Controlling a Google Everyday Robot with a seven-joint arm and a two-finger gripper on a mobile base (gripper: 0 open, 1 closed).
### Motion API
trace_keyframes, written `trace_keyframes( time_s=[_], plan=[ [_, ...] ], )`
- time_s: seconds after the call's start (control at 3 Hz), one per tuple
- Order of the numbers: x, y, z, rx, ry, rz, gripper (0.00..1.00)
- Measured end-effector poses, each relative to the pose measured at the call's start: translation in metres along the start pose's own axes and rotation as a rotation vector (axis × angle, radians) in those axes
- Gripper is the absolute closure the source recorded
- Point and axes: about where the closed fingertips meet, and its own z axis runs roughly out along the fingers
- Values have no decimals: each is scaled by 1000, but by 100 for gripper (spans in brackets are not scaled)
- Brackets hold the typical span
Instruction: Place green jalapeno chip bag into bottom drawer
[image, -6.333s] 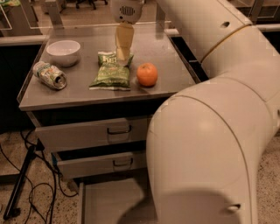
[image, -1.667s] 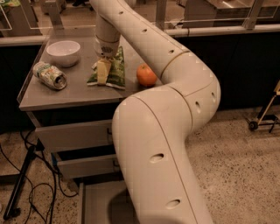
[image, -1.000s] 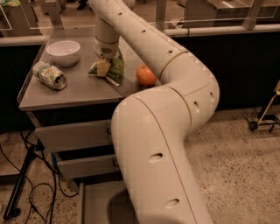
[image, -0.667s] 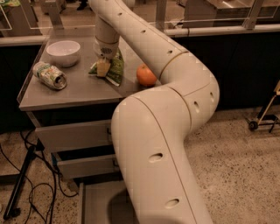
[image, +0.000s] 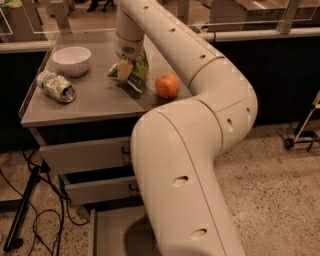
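1. My two-finger gripper (image: 124, 70) hangs over the middle of the flat grey metal cart top (image: 95, 99), its fingers pinched on the middle of the one small crinkly green jalapeno chip bag (image: 139, 75).
2. The bag dangles tilted, between the one round white bowl (image: 72, 60) and the one round orange fruit (image: 167, 85).
3. One crushed silver drink can (image: 56, 86) lies on its side near the left edge.
4. I count three drawers: two upper grey drawers (image: 85, 154), and one wide grey bottom drawer (image: 112, 231) pulled out (my arm hides part of it).
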Motion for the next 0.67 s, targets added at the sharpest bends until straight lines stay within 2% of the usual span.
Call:
trace_keyframes(
  time_s=[0.33, 0.67],
  plan=[
    [7, -11, -31, 56, -47, 15, 100],
    [7, -11, -31, 56, -47, 15, 100]
  ],
)
